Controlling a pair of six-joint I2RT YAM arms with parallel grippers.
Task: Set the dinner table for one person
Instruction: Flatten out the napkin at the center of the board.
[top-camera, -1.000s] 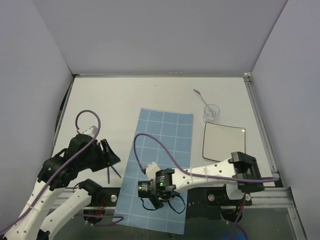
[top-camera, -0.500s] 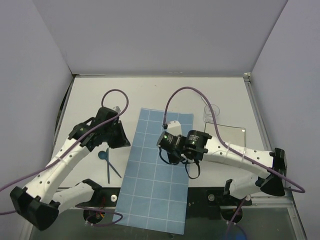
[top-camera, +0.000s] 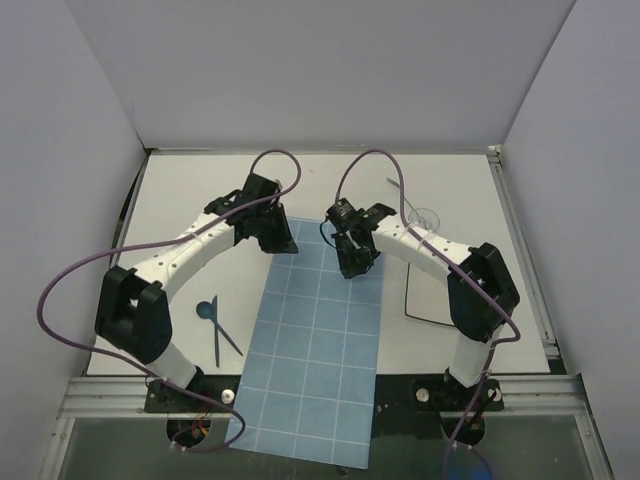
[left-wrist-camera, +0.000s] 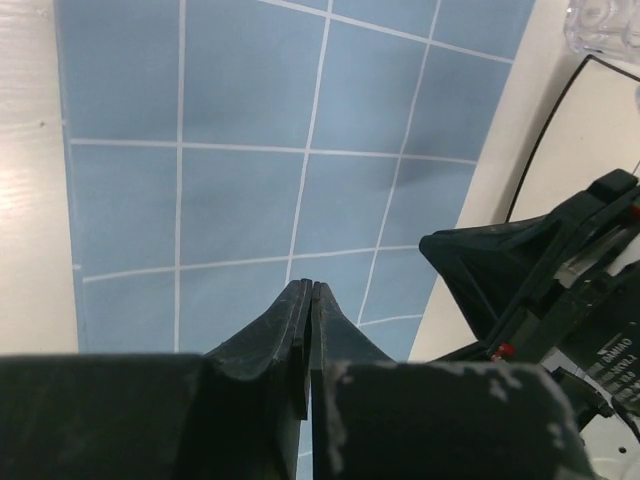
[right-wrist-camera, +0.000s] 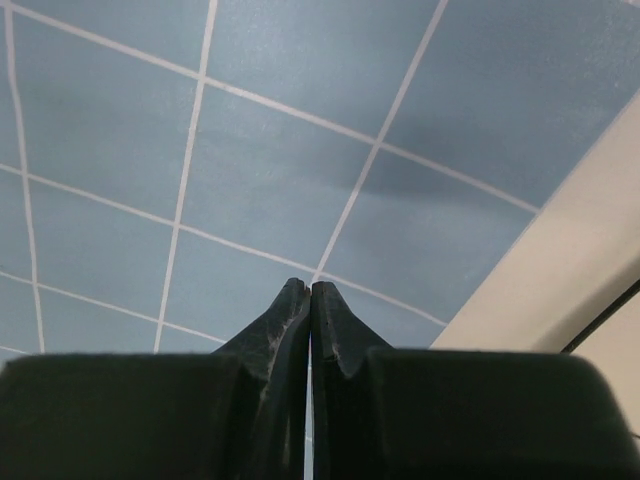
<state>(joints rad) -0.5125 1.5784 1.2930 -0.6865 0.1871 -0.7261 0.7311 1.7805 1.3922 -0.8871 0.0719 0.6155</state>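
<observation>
The white dinner table (top-camera: 200, 190) carries a blue mat with a white grid (top-camera: 320, 340) that runs from the middle to past the near edge. My left gripper (top-camera: 281, 241) hangs over the mat's far left corner and my right gripper (top-camera: 357, 267) over its far right part. In the left wrist view the left gripper (left-wrist-camera: 308, 287) is shut well above the mat (left-wrist-camera: 250, 200), with nothing visible between its jaws. The right gripper (right-wrist-camera: 309, 285) is likewise shut, but lower above the mat (right-wrist-camera: 280, 170).
A white square plate with a dark rim (top-camera: 445, 285) lies right of the mat, a clear glass (top-camera: 422, 222) beyond it and a metal spoon (top-camera: 400, 190) farther back. Blue cutlery (top-camera: 218, 328) lies left of the mat. Grey walls enclose the table.
Both arms have swung out from the near edge to the mat's far end. Both grippers have gone from open to shut.
</observation>
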